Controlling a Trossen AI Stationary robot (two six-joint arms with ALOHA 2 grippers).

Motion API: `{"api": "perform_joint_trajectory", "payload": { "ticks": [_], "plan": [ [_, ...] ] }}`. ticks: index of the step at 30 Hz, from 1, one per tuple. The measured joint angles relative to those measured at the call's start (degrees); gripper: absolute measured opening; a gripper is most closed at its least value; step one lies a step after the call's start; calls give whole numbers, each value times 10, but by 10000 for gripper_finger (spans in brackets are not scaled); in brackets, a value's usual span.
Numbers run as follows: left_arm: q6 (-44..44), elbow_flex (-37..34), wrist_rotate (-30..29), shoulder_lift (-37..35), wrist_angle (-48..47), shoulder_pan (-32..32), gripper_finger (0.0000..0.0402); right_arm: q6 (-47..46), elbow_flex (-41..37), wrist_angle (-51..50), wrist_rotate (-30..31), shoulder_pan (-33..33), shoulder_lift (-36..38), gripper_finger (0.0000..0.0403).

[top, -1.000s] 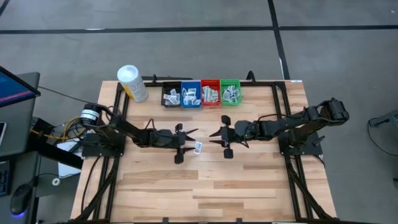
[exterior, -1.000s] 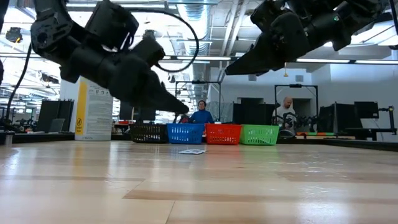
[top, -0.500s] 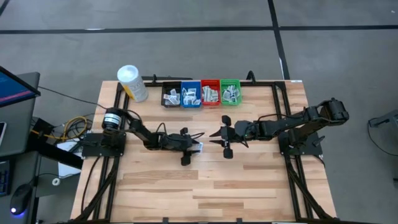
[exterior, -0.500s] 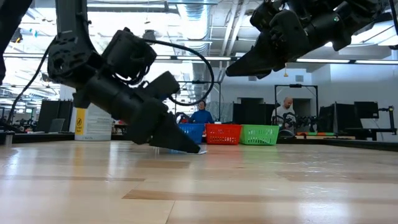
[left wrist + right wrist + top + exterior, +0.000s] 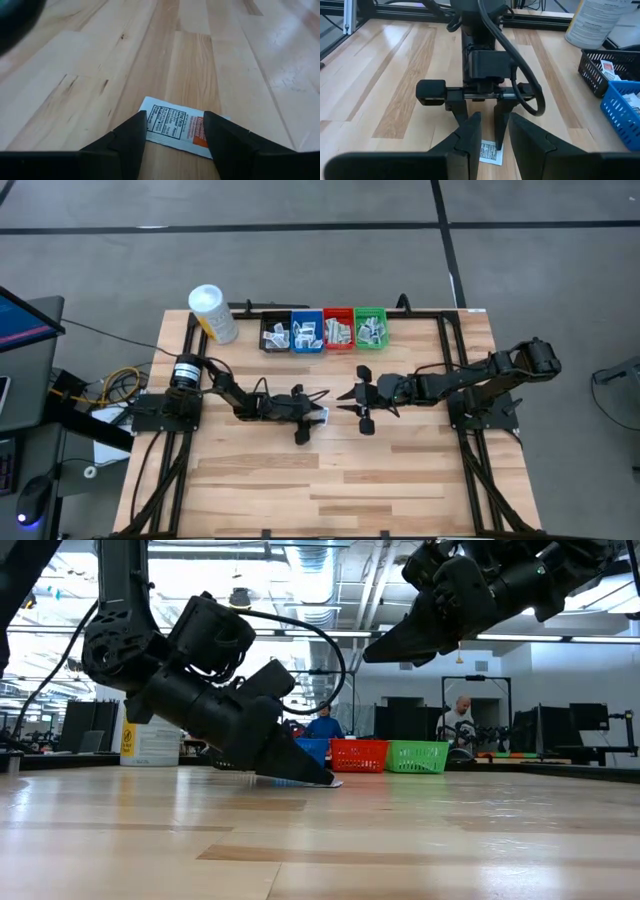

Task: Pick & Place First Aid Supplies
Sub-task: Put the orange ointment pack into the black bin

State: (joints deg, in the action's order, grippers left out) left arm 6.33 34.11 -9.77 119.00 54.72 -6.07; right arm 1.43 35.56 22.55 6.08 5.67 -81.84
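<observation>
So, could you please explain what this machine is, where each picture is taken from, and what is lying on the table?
These are two dark robot arms at a wooden table, each ending in a two-finger gripper. One picture looks straight down, one looks level across the tabletop, and two come from cameras on the arms' wrists. The left gripper is down at the table with its fingers open on either side of a small white packet, which lies flat and is not gripped. The right gripper waits above the table just opposite, holding nothing. Along the far edge stand four small bins, black, blue, red and green, all holding packets, beside a white-capped container.
</observation>
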Motion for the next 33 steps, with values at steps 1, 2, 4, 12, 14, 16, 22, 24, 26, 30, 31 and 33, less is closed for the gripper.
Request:
{"api": "perform_joint_trajectory", "payload": {
  "ticks": [1, 2, 4, 12, 14, 16, 22, 24, 26, 30, 31, 33],
  "plan": [
    [1, 0, 0, 0, 0, 0, 198, 0, 0, 0, 0, 0, 0, 93],
    [2, 0, 1, 0, 1, 0, 196, 0, 0, 0, 0, 0, 0, 93],
    [2, -1, 1, 0, 1, 0, 188, 0, 0, 0, 0, 0, 0, 93],
    [6, -2, 0, 0, 3, 1, 129, 0, 0, 0, 0, 0, 0, 93],
    [6, -2, -1, 0, 3, 1, 115, 0, 0, 0, 0, 0, 0, 93],
    [6, -2, -2, 0, 3, 1, 103, 0, 0, 0, 0, 0, 0, 93],
    [6, -3, -3, 0, 3, 1, 73, 0, 0, 0, 0, 0, 0, 93],
    [6, -3, -3, 0, 3, 1, 61, 0, 0, 0, 0, 0, 0, 93],
    [5, -3, -2, 0, 3, 1, 46, 0, 0, 0, 0, 0, 0, 93],
    [4, -3, -5, 0, 3, 1, 8, 0, 0, 0, 0, 0, 0, 93],
    [4, -3, -5, 0, 3, 1, 6, 0, 0, 0, 0, 0, 0, 93],
    [4, -3, -12, 1, 3, 0, 5, 0, 0, 0, 0, 0, 0, 93]
  ]
}}
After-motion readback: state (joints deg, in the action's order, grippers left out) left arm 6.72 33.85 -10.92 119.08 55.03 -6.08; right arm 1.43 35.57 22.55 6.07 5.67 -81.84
